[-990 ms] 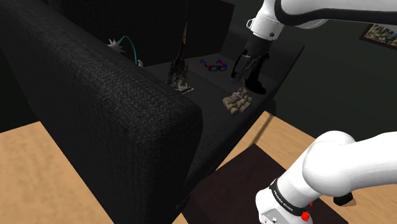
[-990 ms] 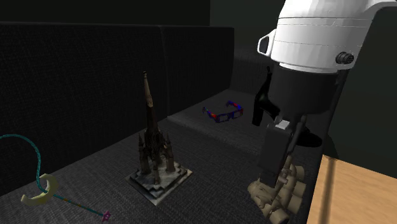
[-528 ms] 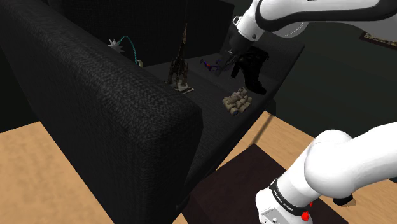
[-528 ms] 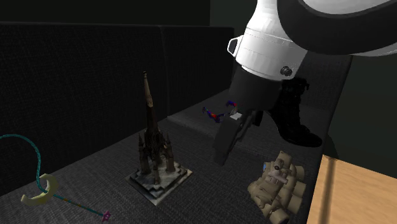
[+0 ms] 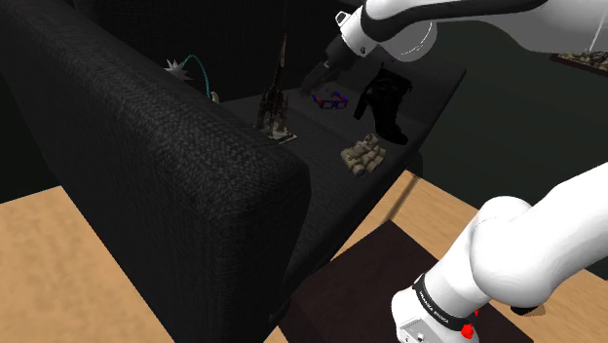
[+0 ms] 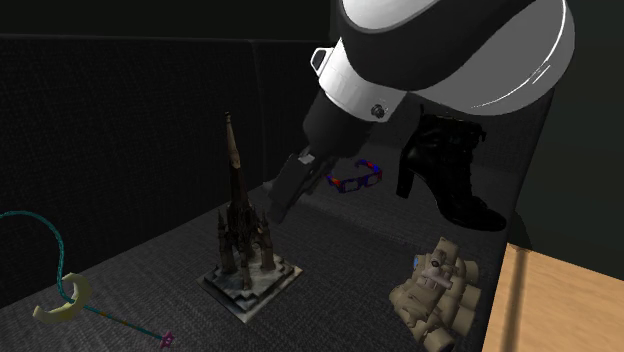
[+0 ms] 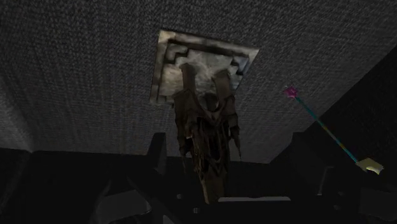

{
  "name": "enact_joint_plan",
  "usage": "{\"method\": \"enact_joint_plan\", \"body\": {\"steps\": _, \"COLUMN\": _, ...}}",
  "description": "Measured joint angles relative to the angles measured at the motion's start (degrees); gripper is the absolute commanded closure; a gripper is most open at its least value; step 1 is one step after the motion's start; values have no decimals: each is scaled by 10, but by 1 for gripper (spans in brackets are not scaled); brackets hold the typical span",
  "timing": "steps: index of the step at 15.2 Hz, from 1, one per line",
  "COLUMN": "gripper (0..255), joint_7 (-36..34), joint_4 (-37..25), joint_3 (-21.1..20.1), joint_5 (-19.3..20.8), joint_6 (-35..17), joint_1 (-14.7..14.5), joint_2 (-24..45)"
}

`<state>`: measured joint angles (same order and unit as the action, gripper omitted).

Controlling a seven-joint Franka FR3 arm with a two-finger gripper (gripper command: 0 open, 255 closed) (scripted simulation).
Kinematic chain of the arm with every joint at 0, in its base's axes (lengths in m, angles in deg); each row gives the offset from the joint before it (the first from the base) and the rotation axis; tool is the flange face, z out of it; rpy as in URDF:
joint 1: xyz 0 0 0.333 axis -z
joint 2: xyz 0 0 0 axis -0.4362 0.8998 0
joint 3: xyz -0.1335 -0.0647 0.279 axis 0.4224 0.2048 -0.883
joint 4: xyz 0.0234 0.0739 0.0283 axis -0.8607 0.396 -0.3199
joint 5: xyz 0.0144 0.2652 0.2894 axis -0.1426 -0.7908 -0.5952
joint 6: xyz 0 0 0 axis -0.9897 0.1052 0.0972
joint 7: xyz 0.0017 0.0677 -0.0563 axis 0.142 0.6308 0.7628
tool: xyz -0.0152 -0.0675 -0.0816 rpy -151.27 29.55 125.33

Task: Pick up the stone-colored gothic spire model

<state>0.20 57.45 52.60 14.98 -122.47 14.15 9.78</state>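
Observation:
The gothic spire model (image 5: pixel 276 97) stands upright on the dark sofa seat (image 5: pixel 322 132). It is brownish grey, with a tall thin spire on a square stepped base (image 6: pixel 250 283). My black gripper (image 6: pixel 278 205) hangs in the air just to the second exterior view's right of the spire's upper half, tilted toward it. In the wrist view the spire (image 7: pixel 207 127) is seen from above, rising between my open gripper (image 7: pixel 229 156), whose fingers stand apart and do not touch it. In the shoulder view the gripper (image 5: pixel 318 76) is between the spire and the glasses.
A black heeled boot (image 6: pixel 448 170), blue and red glasses (image 6: pixel 352 180) and a beige lumpy toy (image 6: pixel 438 290) lie on the seat to the second exterior view's right. A teal wand (image 6: pixel 70 295) lies to its left. The sofa's tall backrest (image 5: pixel 146 146) stands close behind.
The gripper has swung from above the beige toy and the boot toward the shoulder view's left, and now sits beside the spire's upper part. Nothing on the seat has moved.

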Motion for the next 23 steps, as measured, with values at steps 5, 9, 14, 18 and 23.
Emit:
{"method": "enact_joint_plan", "body": {"steps": 5, "gripper": 0, "joint_7": 112, "joint_4": -65, "joint_3": 29, "joint_5": -107, "joint_6": -65, "joint_1": -45, "joint_2": 73}}
{"method": "enact_joint_plan", "body": {"steps": 9, "gripper": 0, "joint_7": 169, "joint_4": -89, "joint_3": 38, "joint_5": -164, "joint_6": -90, "joint_1": -63, "joint_2": 102}}
{"method": "enact_joint_plan", "body": {"steps": 14, "gripper": 0, "joint_7": 204, "joint_4": -68, "joint_3": 41, "joint_5": -197, "joint_6": -120, "joint_1": -70, "joint_2": 115}}
{"method": "enact_joint_plan", "body": {"steps": 18, "gripper": 255, "joint_7": 213, "joint_4": -62, "joint_3": 42, "joint_5": -207, "joint_6": -129, "joint_1": -71, "joint_2": 118}}
{"method": "enact_joint_plan", "body": {"steps": 23, "gripper": 255, "joint_7": 214, "joint_4": -62, "joint_3": 42, "joint_5": -208, "joint_6": -129, "joint_1": -71, "joint_2": 119}}
